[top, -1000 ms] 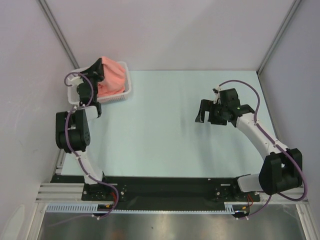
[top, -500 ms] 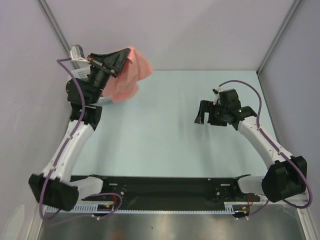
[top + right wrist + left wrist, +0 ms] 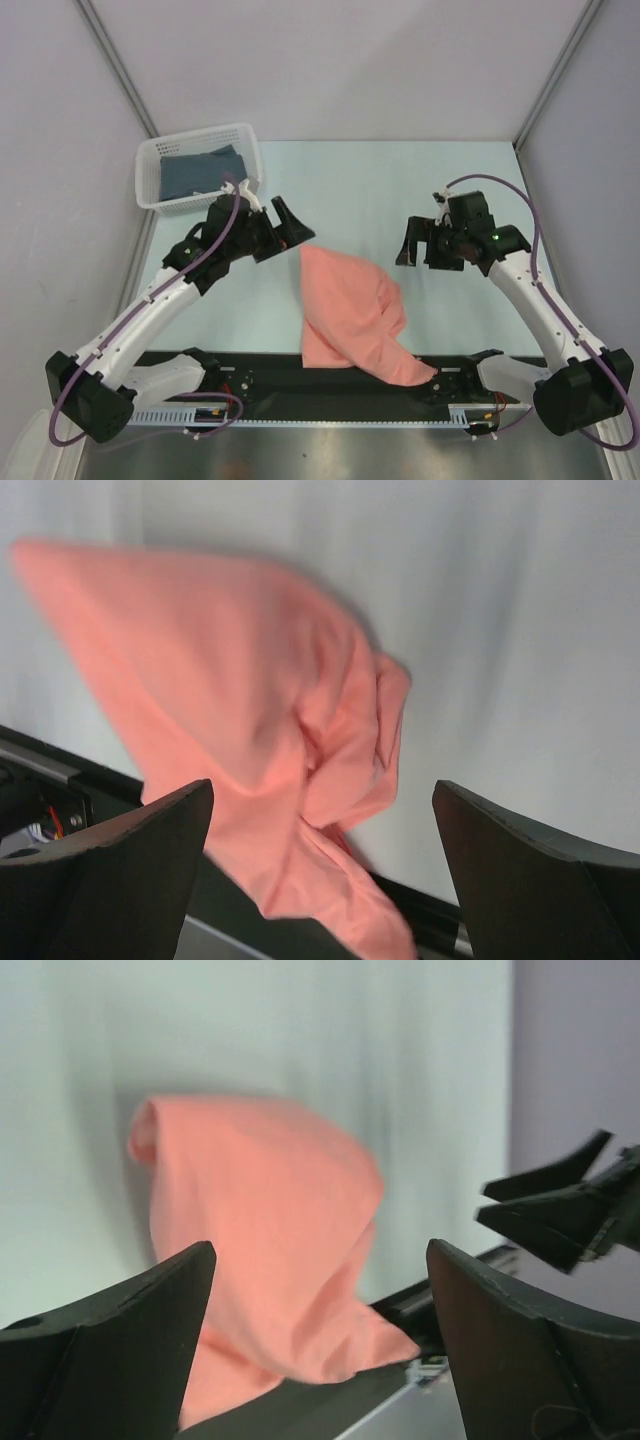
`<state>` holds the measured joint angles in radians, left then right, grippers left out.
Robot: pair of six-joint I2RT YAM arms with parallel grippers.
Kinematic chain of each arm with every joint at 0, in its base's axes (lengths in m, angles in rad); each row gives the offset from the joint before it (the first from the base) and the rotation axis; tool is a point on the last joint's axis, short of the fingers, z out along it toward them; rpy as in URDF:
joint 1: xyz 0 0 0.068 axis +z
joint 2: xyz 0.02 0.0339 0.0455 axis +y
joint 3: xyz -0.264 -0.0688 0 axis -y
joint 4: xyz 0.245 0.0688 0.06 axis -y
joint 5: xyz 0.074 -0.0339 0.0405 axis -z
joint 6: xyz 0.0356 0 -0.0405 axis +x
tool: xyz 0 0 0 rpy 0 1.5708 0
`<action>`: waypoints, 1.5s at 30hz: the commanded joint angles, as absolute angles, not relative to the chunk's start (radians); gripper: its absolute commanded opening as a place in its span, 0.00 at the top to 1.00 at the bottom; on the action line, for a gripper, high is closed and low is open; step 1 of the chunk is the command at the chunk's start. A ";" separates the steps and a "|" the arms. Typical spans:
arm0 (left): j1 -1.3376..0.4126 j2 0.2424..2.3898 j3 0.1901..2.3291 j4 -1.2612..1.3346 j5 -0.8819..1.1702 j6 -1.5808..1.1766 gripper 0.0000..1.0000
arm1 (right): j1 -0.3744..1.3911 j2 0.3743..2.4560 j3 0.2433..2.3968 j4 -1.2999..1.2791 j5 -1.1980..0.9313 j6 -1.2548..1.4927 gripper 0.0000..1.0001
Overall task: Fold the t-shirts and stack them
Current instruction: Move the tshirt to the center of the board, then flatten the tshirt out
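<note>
Now the pink t-shirt (image 3: 350, 310) sits in a heap at the near edge of the table (image 3: 350, 180), with both pincers wide open.

One corner of it lies over the black rail (image 3: 260, 375) by the arm bases. The left gripper (image 3: 285, 235) is just beside the shirt's far corner and holds nothing. The right gripper (image 3: 418, 250) is off to the other side, also holding nothing. To fold well, the arms should probably pull the shirt back from the edge first. Then each one can pinch a corner and spread it flat. Half a second ago the left arm held the shirt up in the air by the white basket (image 3: 150, 165), and now it has let go. A blue t-shirt (image 3: 200, 170) waits in that basket.
</note>
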<state>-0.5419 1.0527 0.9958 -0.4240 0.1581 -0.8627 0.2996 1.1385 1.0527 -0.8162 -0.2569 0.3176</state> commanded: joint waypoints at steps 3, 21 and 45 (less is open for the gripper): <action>-0.566 1.106 1.071 -0.756 0.020 -0.715 0.11 | 0.305 1.155 0.948 -0.900 -0.360 0.319 0.08; -0.793 1.431 0.851 -0.506 0.209 -0.715 0.09 | 0.469 1.573 0.842 -0.410 -0.698 0.457 0.61; -0.764 1.168 1.393 -0.883 -0.165 -0.630 0.17 | 0.642 1.457 1.773 -0.821 -0.556 0.524 1.00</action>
<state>-0.7696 1.2629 1.4807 -0.7017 -0.0406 -0.5892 0.5060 1.3823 1.8828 -1.0199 -0.3317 0.3923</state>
